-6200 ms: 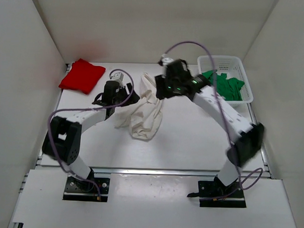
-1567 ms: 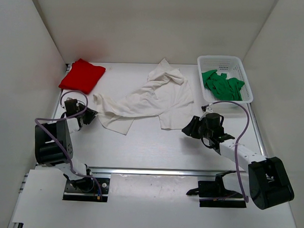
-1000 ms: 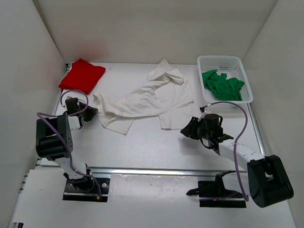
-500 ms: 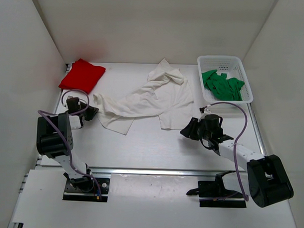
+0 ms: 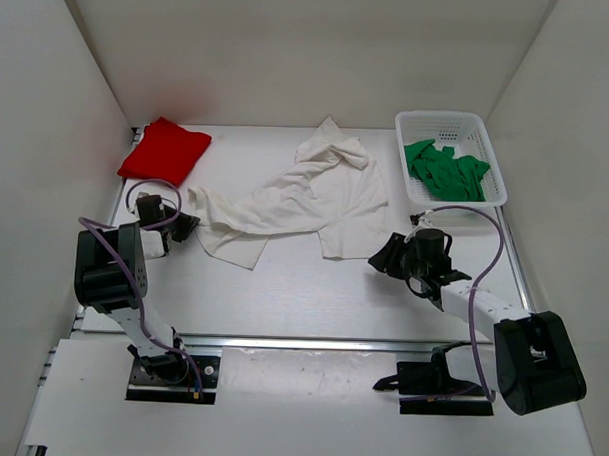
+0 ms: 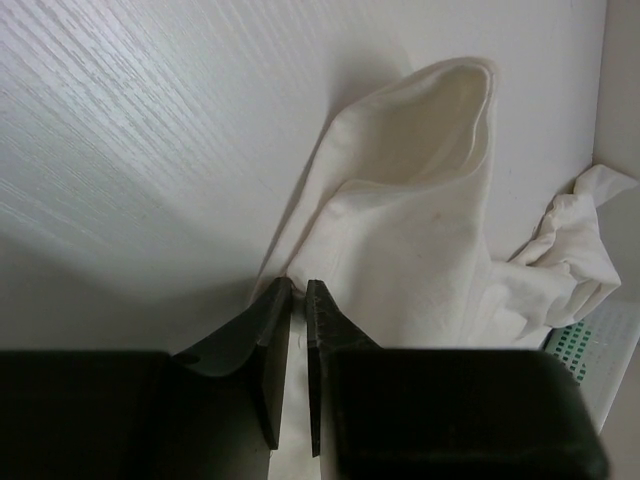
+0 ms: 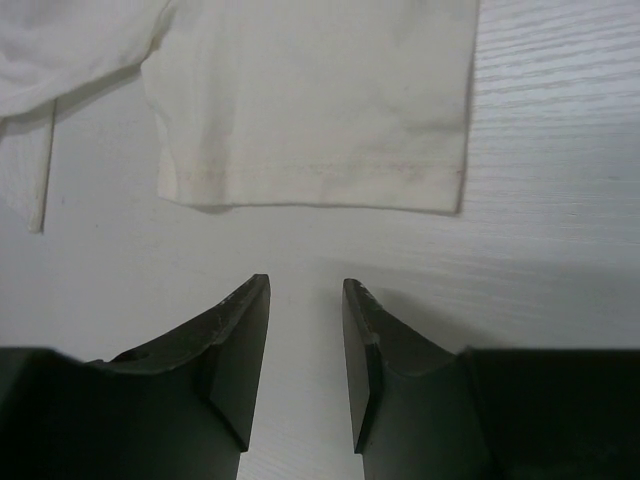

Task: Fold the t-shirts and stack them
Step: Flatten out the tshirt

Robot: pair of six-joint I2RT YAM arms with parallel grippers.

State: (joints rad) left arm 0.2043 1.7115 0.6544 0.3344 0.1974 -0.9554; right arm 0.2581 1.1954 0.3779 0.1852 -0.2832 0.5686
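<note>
The off-white t-shirt [image 5: 296, 198] lies spread and crumpled across the middle of the table. My left gripper [image 5: 184, 226] is low at its left corner. In the left wrist view its jaws [image 6: 298, 283] stand almost together, with the edge of the off-white cloth [image 6: 410, 220] pinched between the tips. My right gripper [image 5: 388, 254] is open near the shirt's front right hem. In the right wrist view that hem [image 7: 320, 100] lies a short way beyond the fingers [image 7: 305, 282], with bare table between them. The red t-shirt [image 5: 165, 151] lies folded at the back left. The green t-shirt [image 5: 447, 170] is bunched in the basket.
The white mesh basket [image 5: 443, 118] stands at the back right; its corner [image 6: 590, 350] shows in the left wrist view. White walls close in the table on the left, back and right. Both arms lie low near the table's front half.
The left jaws have drawn closer together at the shirt's corner. The right jaws have closed a little, and that gripper has shifted slightly right.
</note>
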